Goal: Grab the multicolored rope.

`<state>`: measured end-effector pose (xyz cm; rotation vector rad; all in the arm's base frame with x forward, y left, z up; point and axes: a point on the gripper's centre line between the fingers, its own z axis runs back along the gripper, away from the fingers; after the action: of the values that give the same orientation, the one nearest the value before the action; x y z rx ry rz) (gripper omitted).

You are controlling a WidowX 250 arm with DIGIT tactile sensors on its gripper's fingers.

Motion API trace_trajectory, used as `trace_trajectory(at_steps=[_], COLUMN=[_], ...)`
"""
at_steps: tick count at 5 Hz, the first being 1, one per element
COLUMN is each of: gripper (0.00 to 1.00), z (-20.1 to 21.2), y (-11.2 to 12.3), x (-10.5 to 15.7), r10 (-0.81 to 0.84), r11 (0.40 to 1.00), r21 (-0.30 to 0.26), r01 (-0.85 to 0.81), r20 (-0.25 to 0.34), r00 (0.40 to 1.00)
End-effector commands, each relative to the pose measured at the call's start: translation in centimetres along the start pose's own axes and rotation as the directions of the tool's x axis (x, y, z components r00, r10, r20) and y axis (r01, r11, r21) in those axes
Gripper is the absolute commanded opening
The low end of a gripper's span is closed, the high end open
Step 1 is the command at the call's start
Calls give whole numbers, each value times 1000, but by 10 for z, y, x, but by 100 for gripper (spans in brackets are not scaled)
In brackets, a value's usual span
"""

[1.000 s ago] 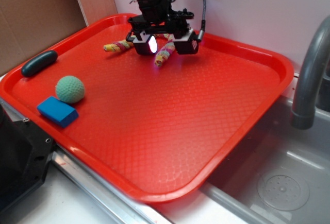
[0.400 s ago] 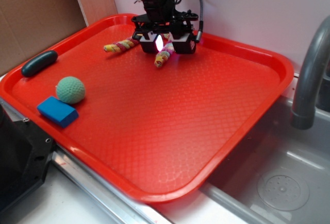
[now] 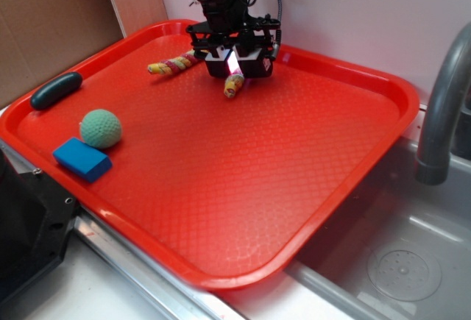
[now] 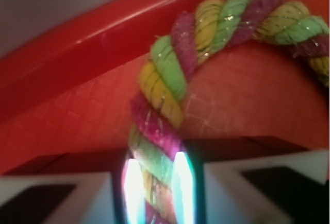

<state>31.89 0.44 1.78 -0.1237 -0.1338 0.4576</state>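
Right now the gripper (image 3: 233,66) is sitting low over the far edge of the red tray (image 3: 383,84), its fingers (image 4: 77,193) clenched on one limb of the multicolored rope (image 3: 234,83). From the wrist view, the two pads are pressing the twisted strands from either side, with glowing strips of light showing at the contact and almost no gap remaining. The rope is lying bent near the tray's far rim: one limb is running toward the tray's left edge, the other is poking out below the gripper toward the tray's middle, and the bend itself is hiding under the gripper in the exterior view. In the wrist view the rope (image 4: 170,85) is curving up and away to the right, resting on the tray's textured floor just beside the raised rim. It is looking soft and fuzzy, a braid of yellow, green and pink-red strands, so it is likely squashing a little under the pads and giving plenty of friction; slipping seems unlikely. Being light and limp, it will probably droop on both sides of the grip once raised, with the free ends trailing. The hold is falling on a straight stretch of one limb, which looks like a sound place, since the pads are crossing the rope squarely. A green ball (image 3: 100,127), a blue block (image 3: 82,159) and a dark oblong object (image 3: 56,90) are lying well apart along the tray's left edge, out of the way.
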Motion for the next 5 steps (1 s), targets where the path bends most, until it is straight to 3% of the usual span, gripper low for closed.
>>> trace_trajectory(at_steps=[1,2,3,4,5], gripper=[0,0,0,0,0], z=[87,137,186,235,260], y=[8,-8,-26,-50,-53], x=[-21,-42,-56,-68,-81], r10=[-85,-69,-5,-79,-141], r11=[991,996,999,997,988], r21=[-99,-55,-36,-23,-55], r01=[89,75,9,80,141], r20=[44,114,102,43,7], r00=[995,991,995,996,990])
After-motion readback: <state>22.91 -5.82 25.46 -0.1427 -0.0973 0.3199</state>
